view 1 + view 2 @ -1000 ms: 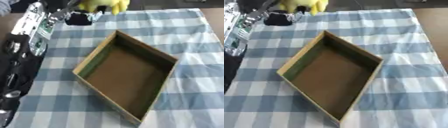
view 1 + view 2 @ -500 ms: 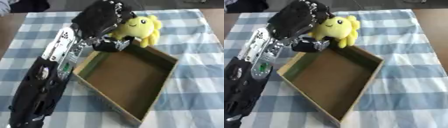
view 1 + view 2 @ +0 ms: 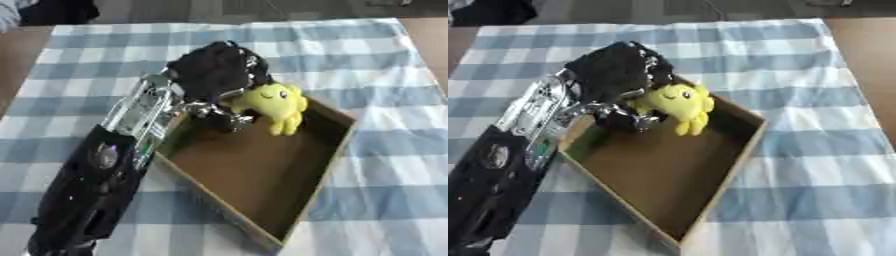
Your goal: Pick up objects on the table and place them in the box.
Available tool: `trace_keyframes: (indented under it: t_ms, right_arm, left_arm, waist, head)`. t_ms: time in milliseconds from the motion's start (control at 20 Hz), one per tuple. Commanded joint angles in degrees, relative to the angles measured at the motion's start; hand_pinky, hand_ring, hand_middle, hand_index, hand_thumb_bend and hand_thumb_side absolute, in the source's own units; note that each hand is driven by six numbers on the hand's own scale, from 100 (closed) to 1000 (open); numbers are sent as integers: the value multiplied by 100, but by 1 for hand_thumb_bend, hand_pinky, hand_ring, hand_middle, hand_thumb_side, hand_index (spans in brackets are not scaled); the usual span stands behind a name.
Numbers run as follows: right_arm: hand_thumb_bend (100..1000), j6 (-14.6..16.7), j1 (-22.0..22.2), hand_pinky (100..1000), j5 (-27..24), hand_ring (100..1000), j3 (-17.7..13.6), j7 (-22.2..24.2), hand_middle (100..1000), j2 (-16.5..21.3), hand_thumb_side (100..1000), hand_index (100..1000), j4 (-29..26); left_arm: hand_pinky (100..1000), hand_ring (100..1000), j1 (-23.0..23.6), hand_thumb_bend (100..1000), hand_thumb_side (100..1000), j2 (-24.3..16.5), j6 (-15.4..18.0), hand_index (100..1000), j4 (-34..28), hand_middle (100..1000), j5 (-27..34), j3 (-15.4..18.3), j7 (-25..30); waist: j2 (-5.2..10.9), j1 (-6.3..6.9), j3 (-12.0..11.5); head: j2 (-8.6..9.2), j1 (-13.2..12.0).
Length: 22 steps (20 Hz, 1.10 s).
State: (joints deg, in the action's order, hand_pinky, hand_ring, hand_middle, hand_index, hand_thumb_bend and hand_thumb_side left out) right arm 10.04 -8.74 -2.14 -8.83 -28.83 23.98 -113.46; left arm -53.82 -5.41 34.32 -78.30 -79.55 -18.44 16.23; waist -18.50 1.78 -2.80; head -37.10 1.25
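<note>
You are looking down at a bench (image 3: 17, 55) of brown wood, and a blue-and-white checked cloth (image 3: 385, 70) is covering most of it. An open brown cardboard box (image 3: 328, 172) is sitting askew on the cloth, near the middle.

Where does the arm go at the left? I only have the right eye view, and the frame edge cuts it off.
Observer: The left eye view shows the left arm whole, running from the left hand down to the bottom-left corner.
Operator: Any right hand there?
Observer: None. Only the left hand shows, fingers curled on the yellow plush toy over the box. That view also has more bare table left of the checked cloth.
</note>
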Motion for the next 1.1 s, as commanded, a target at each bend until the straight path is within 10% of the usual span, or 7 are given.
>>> trace_keyframes:
  t_ms: [50,200,500,600,750,1100]
  right_arm:
    - [100,-12,-33,674,10,518,-45,-13,399,72,474,696,-114]
    - [100,-21,-32,674,13,518,-40,-15,399,70,473,696,-114]
    - [100,-41,-36,674,8,518,-34,-18,399,52,471,696,-114]
    - [100,-40,-37,674,7,518,-35,-18,399,51,471,696,-114]
    - [100,-41,-34,674,4,518,-33,-17,399,53,471,696,-114]
    - [100,-42,-44,674,1,519,-32,-12,399,66,469,696,-114]
  left_arm:
    - [542,604,-104,100,290,31,158,620,143,493,-92,-39,278]
    - [583,635,-133,100,259,56,228,653,344,515,-144,-62,561]
    - [678,746,-178,131,822,84,235,813,452,631,-192,-89,1148]
    - [705,784,-183,386,1000,76,152,877,388,685,-246,-76,1324]
    - [723,808,-209,563,1000,70,-35,902,173,712,-248,-25,1566]
    - [724,806,-246,453,1000,-11,-589,901,-573,715,-22,102,1447]
  waist:
    - [95,-12,13]
    - [95,-2,19]
    - [97,14,33]
    - [98,16,35]
    - [103,21,29]
    - [108,36,15]
  head:
    - [57,29]
    - [50,35]
    - [61,41]
    - [66,48]
    - [52,61]
    - [42,87]
